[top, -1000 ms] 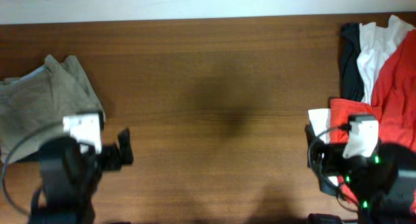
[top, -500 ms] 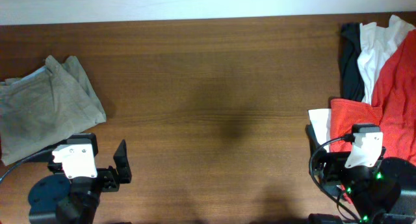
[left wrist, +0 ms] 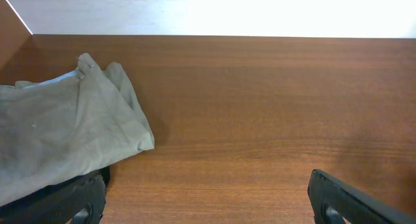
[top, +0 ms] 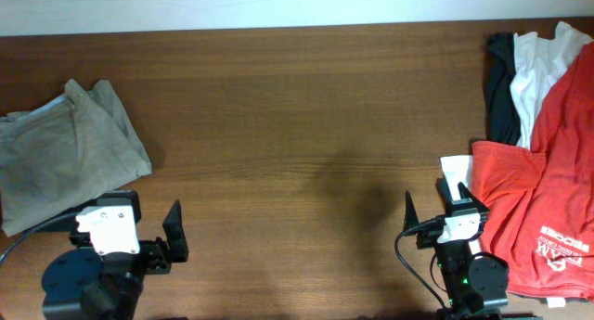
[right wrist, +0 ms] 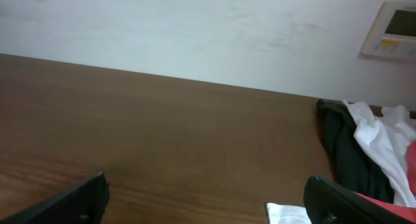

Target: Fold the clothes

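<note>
The folded khaki shorts (top: 67,153) lie at the table's left; in the left wrist view they (left wrist: 65,133) fill the left side. My left gripper (top: 116,218) is open and empty at the front left, held high above the table. A pile at the right holds a black garment (top: 502,88), a white top (top: 538,65) and a red T-shirt (top: 548,199) with white print. My right gripper (top: 441,207) is open and empty, just left of the red T-shirt. The right wrist view shows the black garment (right wrist: 344,146) and the white top (right wrist: 383,136).
A small white piece (top: 455,172) lies at the red T-shirt's left edge, just beyond my right gripper. The brown wooden table (top: 306,125) ends at a white wall at the back. A wall panel (right wrist: 393,29) shows in the right wrist view.
The left arm has drawn back a little toward the front edge. The right arm has dropped low and no longer covers the red T-shirt, whose print now shows. The clothes have not moved.
</note>
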You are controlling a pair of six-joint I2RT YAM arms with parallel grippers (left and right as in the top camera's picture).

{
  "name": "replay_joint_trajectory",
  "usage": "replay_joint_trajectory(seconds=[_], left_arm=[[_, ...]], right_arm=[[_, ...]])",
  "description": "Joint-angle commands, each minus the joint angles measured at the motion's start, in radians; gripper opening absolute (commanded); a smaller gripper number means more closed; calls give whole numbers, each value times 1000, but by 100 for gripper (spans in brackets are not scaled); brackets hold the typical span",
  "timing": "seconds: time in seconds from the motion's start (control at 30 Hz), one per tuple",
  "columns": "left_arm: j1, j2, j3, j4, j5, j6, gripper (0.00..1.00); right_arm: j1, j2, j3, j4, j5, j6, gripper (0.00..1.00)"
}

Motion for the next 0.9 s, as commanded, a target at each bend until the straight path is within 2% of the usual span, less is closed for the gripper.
replay_joint_trajectory(seconds=[0.0,0.43,0.53,0.6,0.67,0.73,0.8,0.87], left_arm=[[2,-4,-1,5,-3,-7,99],[1,-7,-1,5,-3,-7,99],[-29,-96,-38,-16,-26,-2,99],[-80,-184,-166,-10,-29,-3,99],[-132,-307,-426,212,-29,-3,99],[-136,-378,-587,395,-21,-3,99],[-136,-467,-823,722,-22,-3,99],[-136,-478,-943,919,-19,-2,99]], right_arm=[[1,-8,-5,-6,13,11,98],[1,-8,-5,-6,13,11,99],[1,-8,-5,-6,13,11,99],[1,-8,-5,-6,13,11,99],[1,-8,-5,-6,13,11,99],[1,-8,-5,-6,13,11,99],[1,-8,-5,-6,13,11,99],[1,-8,-5,-6,13,11,99]])
